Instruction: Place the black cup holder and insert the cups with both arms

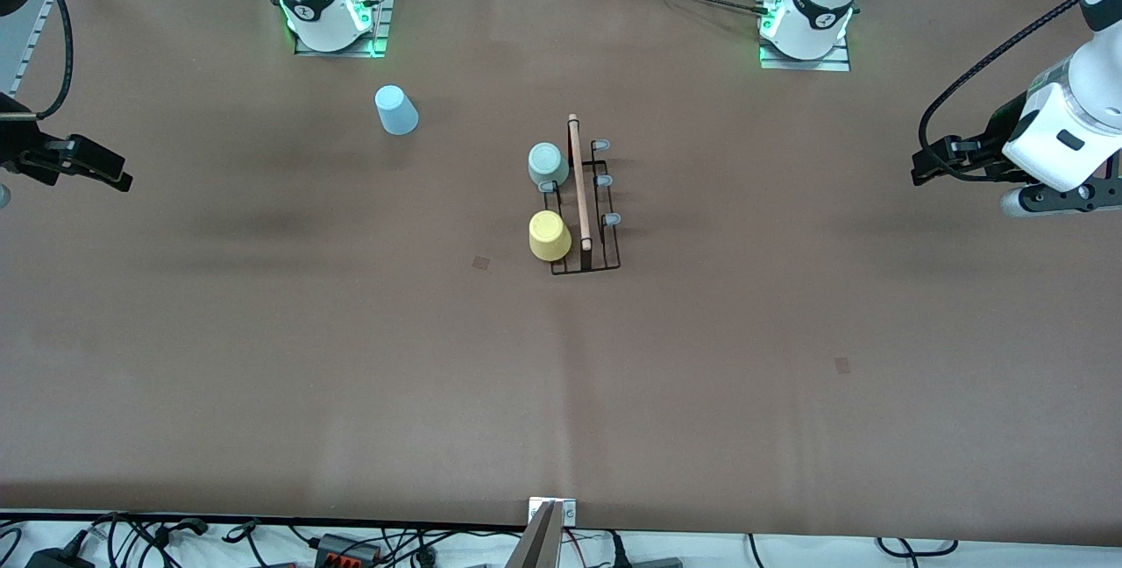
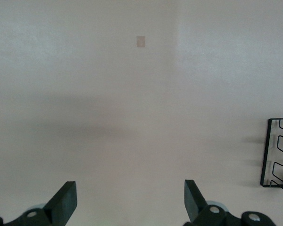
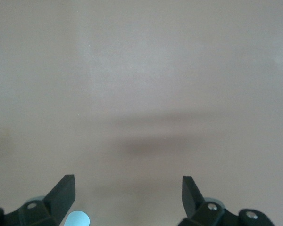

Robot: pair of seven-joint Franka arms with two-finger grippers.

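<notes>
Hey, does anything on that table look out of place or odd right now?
One thing: the light blue cup stands upside down alone on the table, apart from the black cup holder, where the mint green cup and yellow cup already sit. Nothing looks spilled or damaged.

A: Any legible text, labels or numbers?
B: None. The arm bases (image 1: 326, 11) carry a small dark emblem on the black band, not readable. No print on the cups or rack.
</notes>
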